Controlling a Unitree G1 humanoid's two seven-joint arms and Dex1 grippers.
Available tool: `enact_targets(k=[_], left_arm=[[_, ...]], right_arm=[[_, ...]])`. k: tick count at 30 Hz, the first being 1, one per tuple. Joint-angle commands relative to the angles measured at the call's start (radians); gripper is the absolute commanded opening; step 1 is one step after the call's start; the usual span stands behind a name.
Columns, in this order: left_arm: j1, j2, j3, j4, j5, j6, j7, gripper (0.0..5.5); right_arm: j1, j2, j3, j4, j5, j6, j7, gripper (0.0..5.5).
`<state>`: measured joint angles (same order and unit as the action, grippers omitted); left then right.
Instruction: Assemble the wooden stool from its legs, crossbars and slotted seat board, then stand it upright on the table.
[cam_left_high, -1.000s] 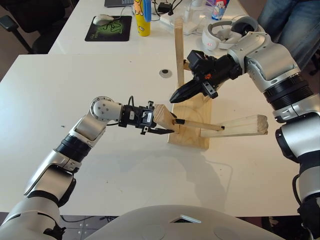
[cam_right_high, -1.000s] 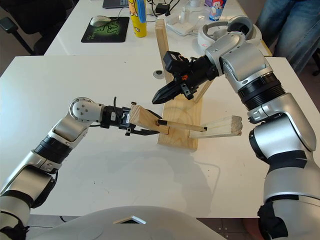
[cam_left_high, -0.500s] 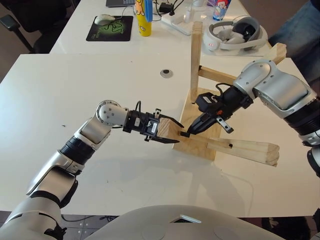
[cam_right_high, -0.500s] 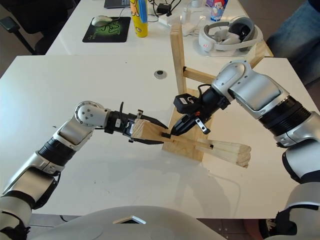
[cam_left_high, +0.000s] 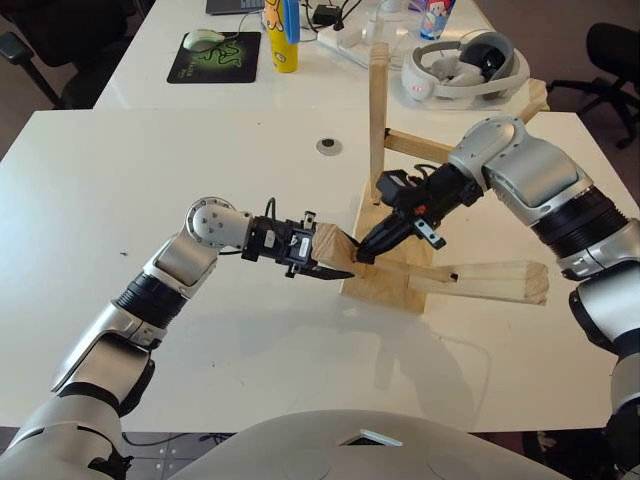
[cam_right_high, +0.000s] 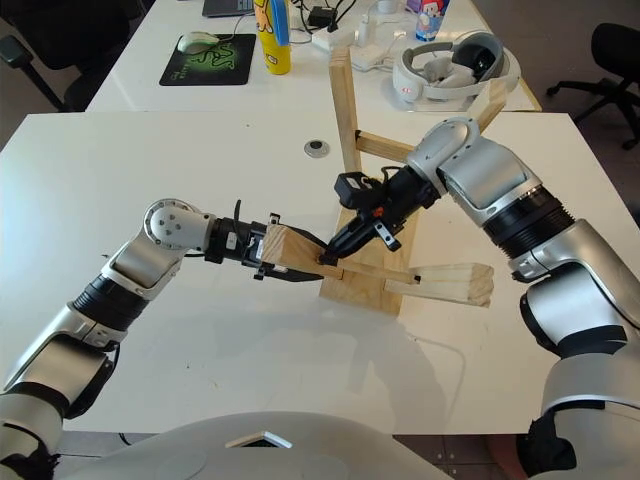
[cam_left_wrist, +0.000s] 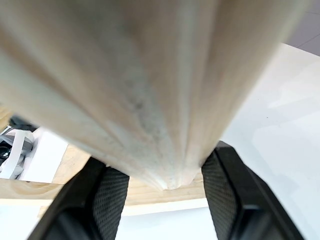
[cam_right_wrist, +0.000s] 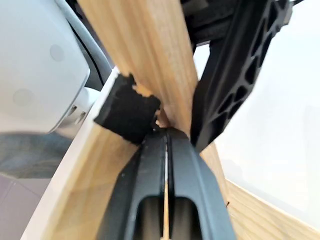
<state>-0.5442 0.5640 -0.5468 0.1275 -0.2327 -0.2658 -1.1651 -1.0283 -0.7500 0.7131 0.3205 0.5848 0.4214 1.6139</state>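
1. White table (cam_left_high: 200, 160) carries a part-built stool upside down, legs up, just toward 3 o'clock of table centre.
2. Seat board (cam_left_high: 385, 288) lies flat on the table. One leg (cam_left_high: 377, 110) points up at 12 o'clock, and another leg (cam_left_high: 495, 280) stands up toward 3 o'clock.
3. A crossbar (cam_left_high: 428, 148) runs from the upright leg toward 2 o'clock.
4. Left gripper (cam_left_high: 330, 256) comes in from 9 o'clock, clamped on the near leg (cam_right_high: 290, 246). The wrist view shows a finger on each side of the wood.
5. Right gripper (cam_left_high: 366, 251) comes down from 2 o'clock. Its fingers are pressed together with nothing visible between them, and the tip is at the joint where another crossbar meets the near leg.
6. My read of the step: pressing that crossbar's end into the leg, so the build is mid-way and the stool isn't upright yet.
7. The next move probably needs the left to hold the leg steady while the right pushes the crossbar straight in. A skewed crossbar would likely jam.
8. Far desk at 12 o'clock holds a headset (cam_left_high: 465, 62), a yellow bottle (cam_left_high: 285, 35) and a mouse pad (cam_left_high: 210, 55).
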Motion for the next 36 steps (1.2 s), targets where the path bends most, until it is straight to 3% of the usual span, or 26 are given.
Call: enact_targets(k=[1,9,15,20,22,24,27,36], left_arm=[[0.046,0.055,-0.057,0.041,0.174,0.044,-0.029,2.05],[0.049,0.061,-0.056,0.033,0.172,0.049,-0.028,2.05],[0.058,0.063,-0.054,0.028,0.175,0.052,-0.019,2.05],[0.061,0.062,-0.053,0.022,0.174,0.056,-0.018,2.05],[0.056,0.058,-0.055,0.024,0.174,0.055,-0.020,2.05],[0.049,0.053,-0.058,0.026,0.175,0.055,-0.023,2.05],[0.050,0.050,-0.064,0.015,0.175,0.060,-0.026,2.05],[-0.001,0.024,-0.081,0.012,0.186,0.065,-0.037,2.06]], right_arm=[[-0.144,0.069,-0.114,0.081,0.082,0.050,0.000,0.00],[-0.177,0.028,-0.258,0.008,0.440,0.373,0.000,0.00],[-0.079,-0.158,0.046,-0.168,0.316,0.121,0.001,0.00],[-0.067,-0.152,0.243,-0.156,0.169,-0.046,0.000,0.00],[-0.040,-0.119,0.318,-0.089,0.006,-0.136,0.000,0.00],[-0.001,-0.037,0.320,0.046,-0.158,-0.204,-0.016,0.00],[0.007,0.034,0.294,0.152,-0.173,-0.179,-0.025,0.00],[-0.012,0.032,0.407,0.145,-0.079,-0.124,0.000,0.00]])
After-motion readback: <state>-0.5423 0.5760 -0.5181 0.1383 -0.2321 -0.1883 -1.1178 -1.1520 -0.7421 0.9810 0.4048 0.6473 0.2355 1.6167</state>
